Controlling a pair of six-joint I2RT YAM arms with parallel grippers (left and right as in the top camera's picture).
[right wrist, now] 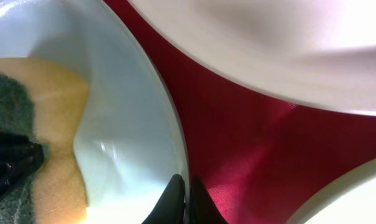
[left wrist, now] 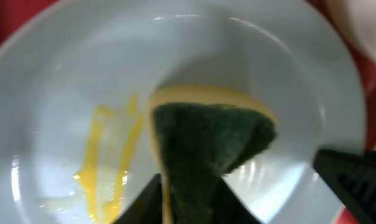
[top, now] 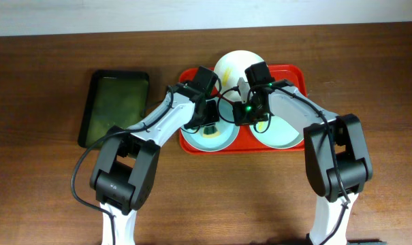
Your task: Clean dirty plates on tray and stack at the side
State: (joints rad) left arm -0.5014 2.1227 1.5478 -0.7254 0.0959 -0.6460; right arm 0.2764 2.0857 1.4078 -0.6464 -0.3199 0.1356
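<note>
On the red-orange tray [top: 295, 71] lie three plates: a white plate [top: 234, 66] at the back, a pale blue-green plate [top: 219, 138] at front left and another pale blue-green plate [top: 280, 135] at front right. My left gripper [left wrist: 191, 208] holds the yellow-green sponge [left wrist: 212, 134] and presses it onto the left plate [left wrist: 63, 74], beside yellow smears [left wrist: 107, 155]. My right gripper [right wrist: 188, 199] is shut on that plate's rim [right wrist: 169, 118], over the tray [right wrist: 237, 143]. The sponge [right wrist: 51, 137] also shows in the right wrist view, and the white plate [right wrist: 268, 43] is above.
A smaller dark green tray with a black rim [top: 115, 105] lies on the brown table left of the red tray. Both arms reach in over the red tray.
</note>
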